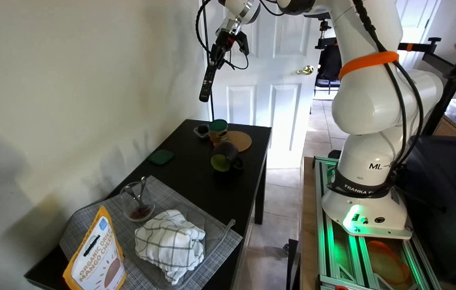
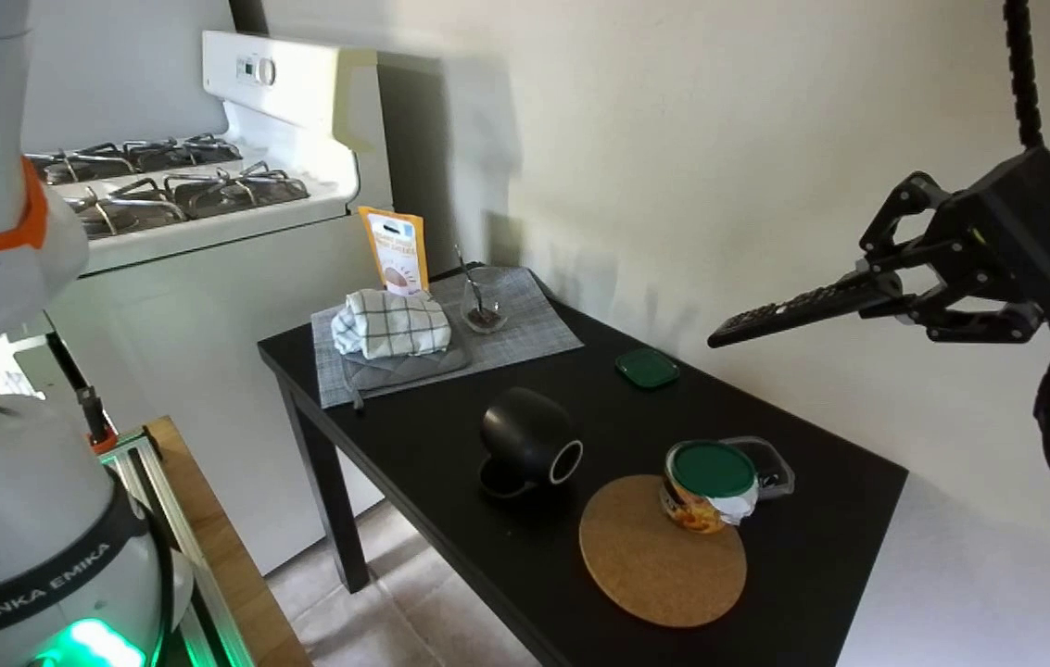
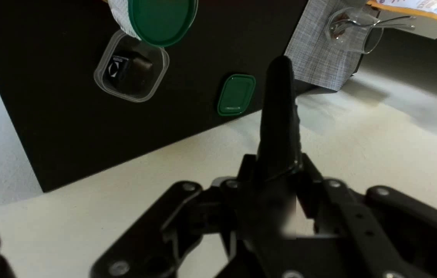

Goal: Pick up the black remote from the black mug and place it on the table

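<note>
The black remote (image 1: pixel 207 83) is held in the air, well above the black table (image 1: pixel 185 177). My gripper (image 1: pixel 215 63) is shut on one end of it, and the remote points out from the fingers, tilted downward. The remote (image 2: pixel 798 308) and gripper (image 2: pixel 879 285) also show in an exterior view, high over the wall side of the table (image 2: pixel 821 556). In the wrist view the remote (image 3: pixel 280 116) sticks straight out between the fingertips (image 3: pixel 276 168). The black mug (image 1: pixel 227 153) lies on its side on the table, also in an exterior view (image 2: pixel 525 431). It is out of the wrist view.
Near the mug are a round brown board (image 2: pixel 664 565), a green-lidded tub (image 2: pixel 710 477) and a clear plastic container (image 3: pixel 133 69). A green lid (image 2: pixel 647 368) lies near the wall. A grey mat (image 2: pixel 534 324) bears a checked cloth (image 2: pixel 392 324), glass (image 2: pixel 485 301) and pouch (image 2: pixel 395 250).
</note>
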Controlling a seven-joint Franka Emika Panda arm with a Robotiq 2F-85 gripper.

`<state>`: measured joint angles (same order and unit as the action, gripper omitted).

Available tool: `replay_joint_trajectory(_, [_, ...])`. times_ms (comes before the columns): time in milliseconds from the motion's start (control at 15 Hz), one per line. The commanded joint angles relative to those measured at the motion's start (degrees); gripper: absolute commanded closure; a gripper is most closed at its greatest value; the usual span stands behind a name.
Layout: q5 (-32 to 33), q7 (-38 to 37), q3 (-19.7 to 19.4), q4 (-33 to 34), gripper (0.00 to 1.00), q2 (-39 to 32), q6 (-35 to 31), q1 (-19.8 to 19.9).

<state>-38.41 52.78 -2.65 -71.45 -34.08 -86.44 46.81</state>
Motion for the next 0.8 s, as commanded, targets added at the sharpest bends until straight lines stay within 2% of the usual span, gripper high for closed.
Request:
replay_joint_trajectory(0, [-0.58, -1.41, 0.97, -2.01, 0.93, 0.14, -2.07, -2.29])
replay_joint_trajectory(533, [3.83, -7.10, 3.83, -10.81, 0.93, 1.51, -3.40, -13.96])
replay_joint_trajectory(667, [3.37, -9.30, 0.73, -13.87, 0.93, 2.30, -5.23, -17.66])
replay_joint_trajectory(733, [3.18, -11.55, -0.74, -17.38, 0.93, 3.49, -9.78, -19.31])
